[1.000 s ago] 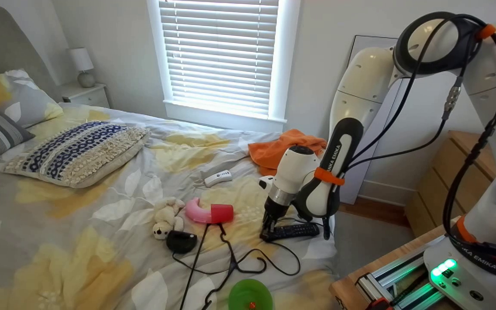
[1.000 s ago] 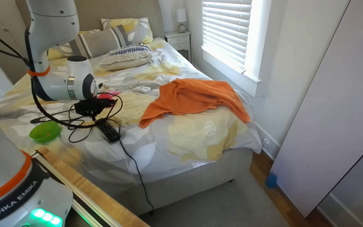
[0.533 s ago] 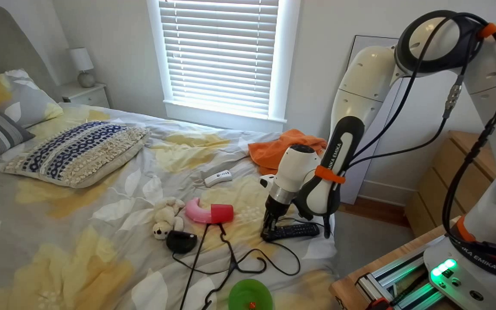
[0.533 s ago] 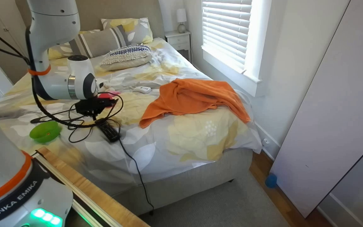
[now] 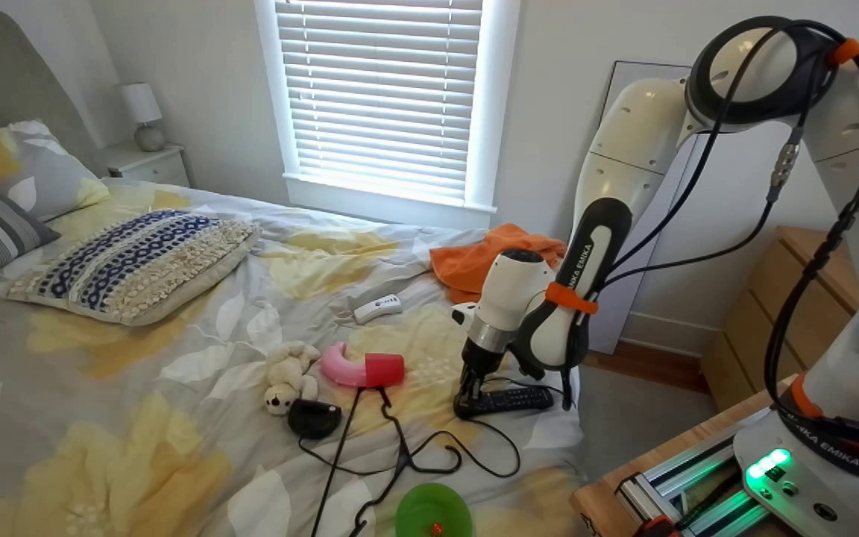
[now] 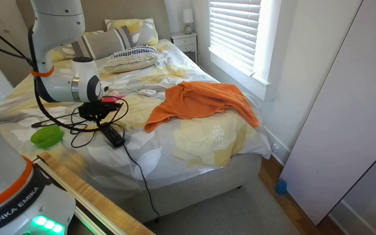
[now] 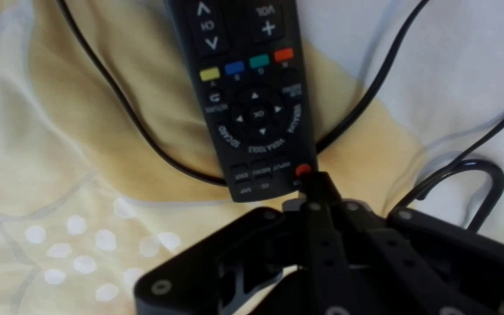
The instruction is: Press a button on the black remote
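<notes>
The black remote (image 5: pixel 515 400) lies flat on the bed in both exterior views, also here (image 6: pixel 113 135). In the wrist view the remote (image 7: pixel 252 127) shows colored buttons, a round pad and a red button (image 7: pixel 303 169) at its near right corner. My gripper (image 7: pixel 320 177) is shut and empty, fingertips together and pointing down. In the wrist view the tips overlap the lower edge of the red button; I cannot tell whether they touch it. In the exterior views the gripper (image 5: pixel 467 409) stands at the remote's end, also here (image 6: pixel 99 124).
A black cable (image 7: pixel 125 103) loops under the remote. A black hanger (image 5: pixel 402 455) and green bowl (image 5: pixel 434 510) lie nearby. A pink and red object (image 5: pixel 383 369), plush toy (image 5: pixel 289 377), white remote (image 5: pixel 378 308) and orange cloth (image 6: pixel 204 101) are also on the bed.
My gripper has shifted very slightly to the right in both exterior views, at the remote's end. It stays low. The remote and the other objects have not visibly moved.
</notes>
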Robot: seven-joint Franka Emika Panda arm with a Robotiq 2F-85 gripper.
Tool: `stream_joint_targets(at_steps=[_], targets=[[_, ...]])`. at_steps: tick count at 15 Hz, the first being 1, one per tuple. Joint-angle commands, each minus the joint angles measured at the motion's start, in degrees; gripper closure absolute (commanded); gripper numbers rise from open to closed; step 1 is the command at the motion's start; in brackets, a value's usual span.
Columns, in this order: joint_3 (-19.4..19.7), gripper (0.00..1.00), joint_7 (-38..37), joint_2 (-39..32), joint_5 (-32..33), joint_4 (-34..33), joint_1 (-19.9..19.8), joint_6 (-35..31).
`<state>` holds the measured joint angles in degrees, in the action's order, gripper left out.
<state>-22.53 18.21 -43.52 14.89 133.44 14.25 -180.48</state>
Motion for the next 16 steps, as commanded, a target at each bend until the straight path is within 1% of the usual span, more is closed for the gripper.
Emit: stream_joint_targets(at_steps=[1,6,13,16], targets=[[-0.53,1.00,-0.35,0.64,0.80,0.46,-0.81,1.74],[-0.68,1.00,-0.28,0.07,0.78,0.18,-1.28,1.21],[-2.09,1.00,-0.12,-1.48,0.57,-0.54,-2.93,1.21],[-2.24,1.00,-0.06,-2.05,0.68,-0.71,-3.06,0.55]])
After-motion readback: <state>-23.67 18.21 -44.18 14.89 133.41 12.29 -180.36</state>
